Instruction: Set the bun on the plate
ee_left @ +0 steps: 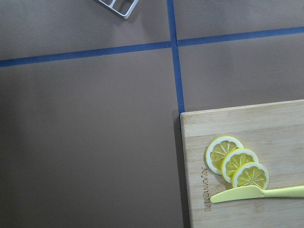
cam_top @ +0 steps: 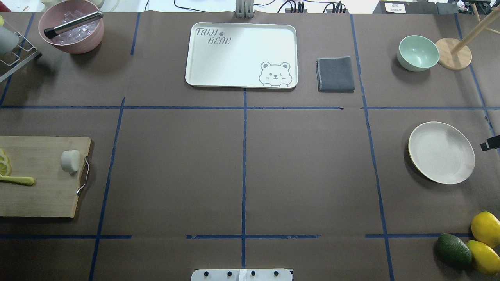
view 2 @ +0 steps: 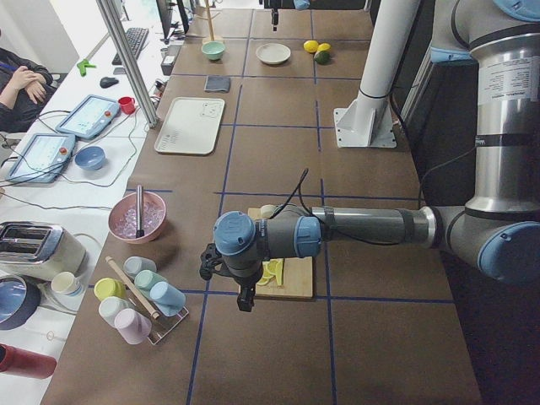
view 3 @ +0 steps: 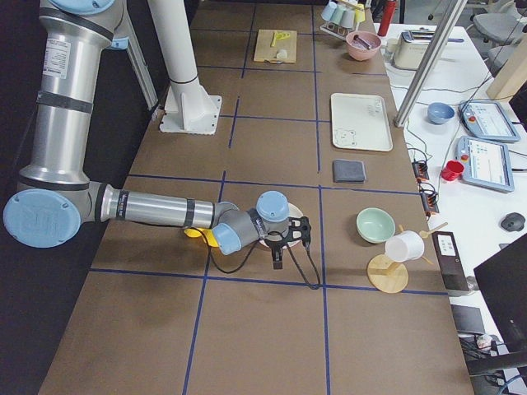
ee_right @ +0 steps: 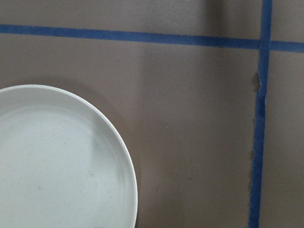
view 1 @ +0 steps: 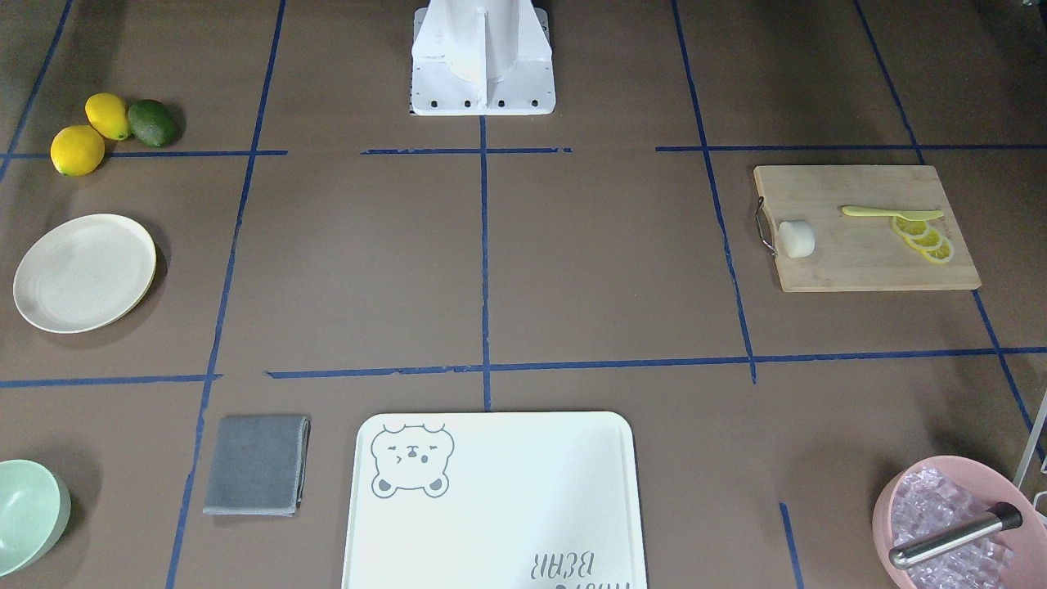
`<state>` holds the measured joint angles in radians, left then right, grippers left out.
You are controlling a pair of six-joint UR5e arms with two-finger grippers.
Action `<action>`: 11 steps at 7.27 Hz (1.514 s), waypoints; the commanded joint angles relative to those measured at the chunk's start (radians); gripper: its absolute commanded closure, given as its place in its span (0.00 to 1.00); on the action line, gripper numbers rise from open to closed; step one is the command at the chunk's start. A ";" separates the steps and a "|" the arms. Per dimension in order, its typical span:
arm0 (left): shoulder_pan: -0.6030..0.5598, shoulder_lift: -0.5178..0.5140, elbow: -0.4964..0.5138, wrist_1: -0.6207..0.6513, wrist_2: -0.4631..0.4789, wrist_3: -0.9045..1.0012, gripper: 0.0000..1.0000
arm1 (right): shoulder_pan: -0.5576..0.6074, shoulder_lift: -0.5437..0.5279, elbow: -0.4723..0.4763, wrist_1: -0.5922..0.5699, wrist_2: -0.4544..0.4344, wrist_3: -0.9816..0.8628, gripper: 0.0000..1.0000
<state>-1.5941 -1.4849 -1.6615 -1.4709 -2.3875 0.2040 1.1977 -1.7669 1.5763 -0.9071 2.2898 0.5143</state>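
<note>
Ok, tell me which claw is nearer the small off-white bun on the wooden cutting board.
Left. The left claw hangs by the wooden board holding the bun; the right claw is far off by the round cream plate.

Overhead and front-facing cameras look down from opposite sides, sharing the tray (view 1: 499, 507).

Both arms are the same build: fat silver tubes, grey joint housings, pale blue round caps on the joints. The left arm (view 2: 371, 226) has a thin black cable (view 2: 297, 190) looping off the forearm, and the right arm (view 3: 156, 207) has the same deal. The upright tubes carry a small printed label. The left hand (view 2: 245, 299) and right hand (view 3: 277, 260) are black. A white column (view 2: 377, 63) sits on a white base plate (view 1: 483, 102) with a row of dark bolts.
</note>
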 commanded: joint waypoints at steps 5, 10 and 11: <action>0.002 0.000 0.020 0.000 0.001 0.000 0.00 | -0.113 0.014 -0.053 0.103 -0.038 0.041 0.23; 0.003 -0.003 0.034 -0.002 0.001 0.002 0.00 | -0.115 0.043 -0.052 0.103 -0.030 0.053 1.00; 0.003 -0.003 0.034 -0.003 0.001 0.002 0.00 | -0.116 0.087 -0.045 0.103 -0.024 0.128 1.00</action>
<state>-1.5908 -1.4874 -1.6277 -1.4729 -2.3869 0.2060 1.0825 -1.7203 1.5256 -0.8039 2.2598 0.5810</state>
